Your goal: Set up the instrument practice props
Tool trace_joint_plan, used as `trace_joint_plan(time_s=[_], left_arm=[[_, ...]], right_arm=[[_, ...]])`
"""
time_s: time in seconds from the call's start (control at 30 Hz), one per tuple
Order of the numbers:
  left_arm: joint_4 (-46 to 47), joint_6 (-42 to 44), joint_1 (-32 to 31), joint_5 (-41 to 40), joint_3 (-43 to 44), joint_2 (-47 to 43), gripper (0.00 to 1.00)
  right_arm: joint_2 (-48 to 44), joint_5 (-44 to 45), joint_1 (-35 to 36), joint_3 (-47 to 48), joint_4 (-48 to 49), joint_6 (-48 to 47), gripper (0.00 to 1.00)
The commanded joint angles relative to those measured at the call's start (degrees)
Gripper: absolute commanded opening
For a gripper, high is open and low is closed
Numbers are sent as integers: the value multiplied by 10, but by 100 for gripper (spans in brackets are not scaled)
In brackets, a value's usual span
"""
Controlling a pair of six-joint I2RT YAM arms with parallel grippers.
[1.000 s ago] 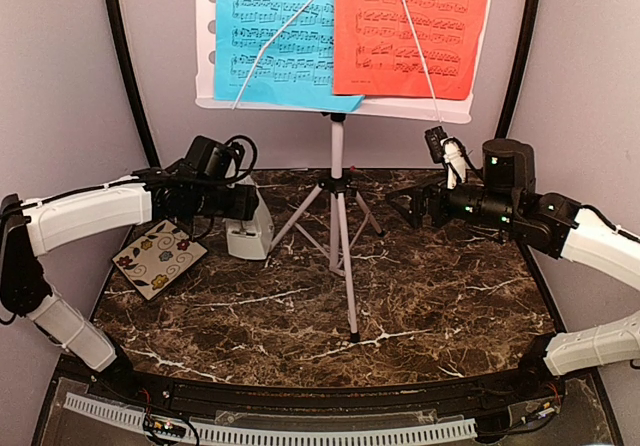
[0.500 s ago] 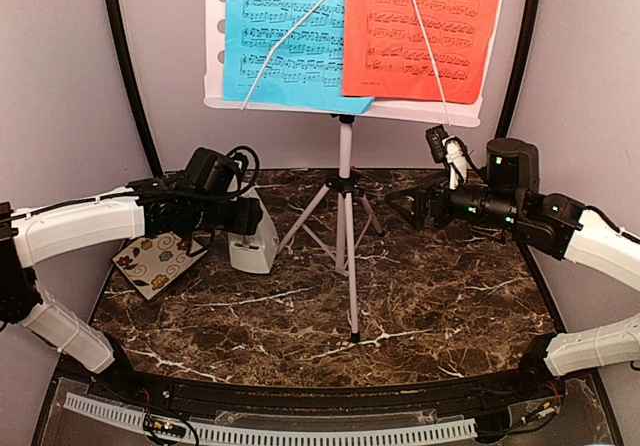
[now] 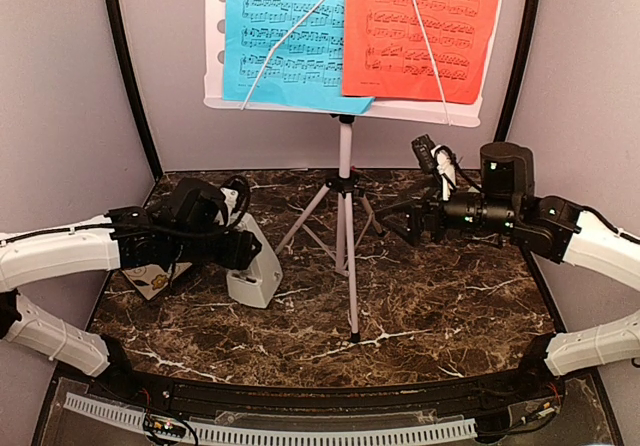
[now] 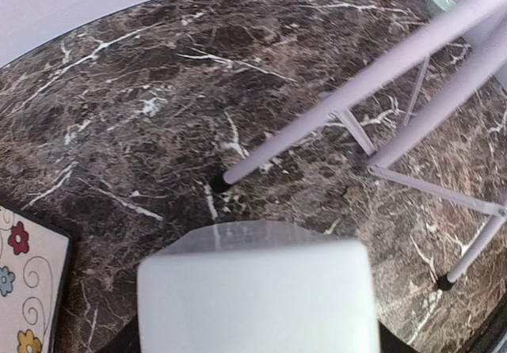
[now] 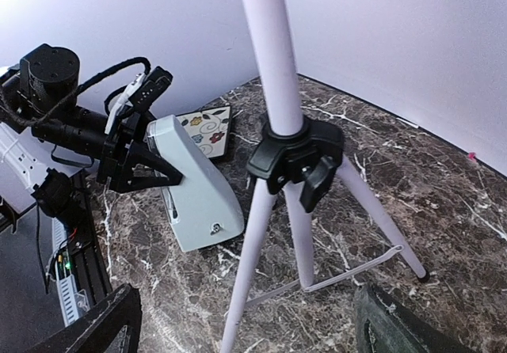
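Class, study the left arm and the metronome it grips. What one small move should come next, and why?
Probably open the left gripper and let go. The metronome looks upright with its base on the table, beside the music stand legs and off the coaster. Whether the base sits fully flat I cannot tell, so ease it down first if needed.

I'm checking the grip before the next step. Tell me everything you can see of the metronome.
The metronome is a small pale grey pyramid, smooth like plastic, with a round knob low on one side. It is upright, on or just above the dark marble table, left of the music stand and clear of its legs, the floral coaster to its left. The left gripper clamps its upper part, a black finger on either side.
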Motion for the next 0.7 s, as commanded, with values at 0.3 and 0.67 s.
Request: trace_joint_plan(time_s=[0.3, 0.67], left_arm=[[150, 1, -85, -9, -26, 41, 45], [169, 10, -112, -39, -7, 128, 50]], right_arm=[[-1, 8, 51, -23, 15, 6, 93], [25, 37, 81, -13, 21, 12, 93]])
